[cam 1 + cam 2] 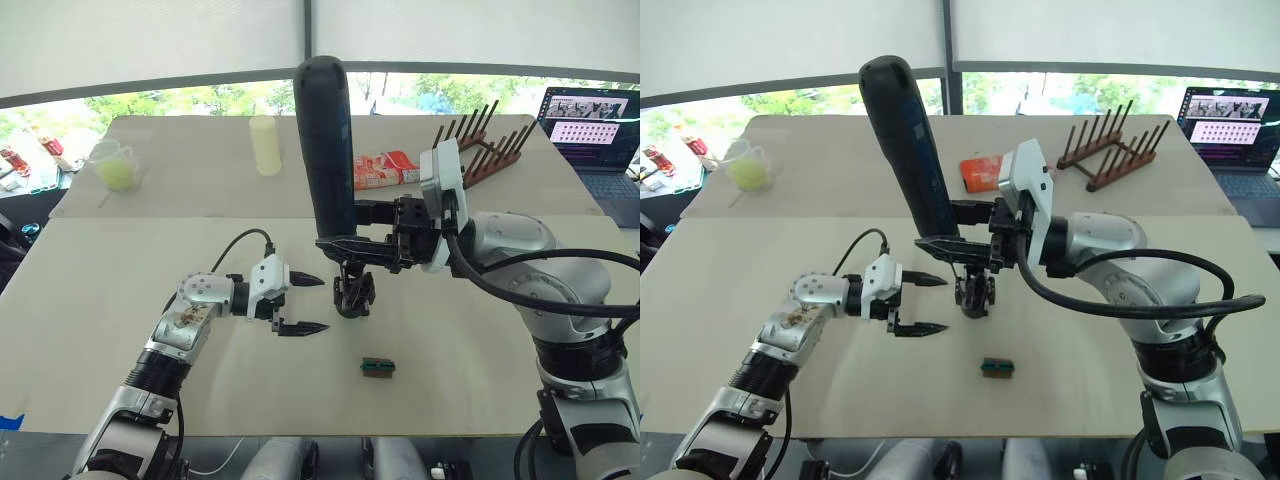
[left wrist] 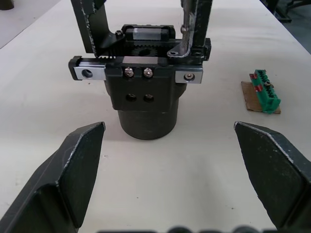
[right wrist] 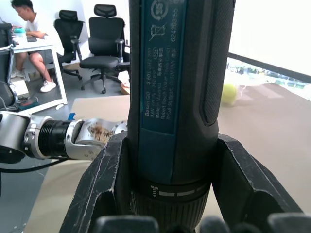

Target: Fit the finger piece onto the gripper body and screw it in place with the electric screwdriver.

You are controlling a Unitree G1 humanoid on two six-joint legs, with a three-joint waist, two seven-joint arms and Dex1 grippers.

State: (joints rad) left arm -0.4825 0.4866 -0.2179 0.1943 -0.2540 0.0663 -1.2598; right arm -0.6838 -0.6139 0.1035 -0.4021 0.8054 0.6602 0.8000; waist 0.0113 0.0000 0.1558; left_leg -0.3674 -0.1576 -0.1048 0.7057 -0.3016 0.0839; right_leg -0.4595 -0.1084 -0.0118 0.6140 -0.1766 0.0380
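Clamped in the right gripper (image 1: 345,245), the electric screwdriver (image 1: 326,150) is a long thick matte black-to-dark-blue cylinder with a rounded end, standing nearly upright with its bit end pointing down at the gripper body (image 1: 353,292). Both black fingers are squeezed tight around its lower barrel. The wrist camera catches the blue label on its side (image 3: 163,73): "Bosch GO" and a number, 62428155, are readable, the rest of the small print is too fine to make out.

Everything sits on a big beige table (image 1: 120,300). At the far side there's a brown wooden rack with upright pegs (image 1: 485,140), a pale yellow cylinder-shaped bottle (image 1: 265,145), a red-and-white packet (image 1: 385,168) and a clear cup with something yellow-green in it (image 1: 117,165). A laptop with a lit screen (image 1: 592,125) is at the far right edge.

Left gripper (image 1: 305,304) hovers low over the table just left of the gripper body, fingers spread wide with nothing between them.

That gripper body is a small chunky black block on a round base, silvery rail and screws on its front face (image 2: 146,92), with black finger parts rising from its top. Can't tell whether the finger piece is one of them.

Smallest: a green-and-brown rectangular block (image 1: 378,368), lying flat nearer the robot, apart from the rest.
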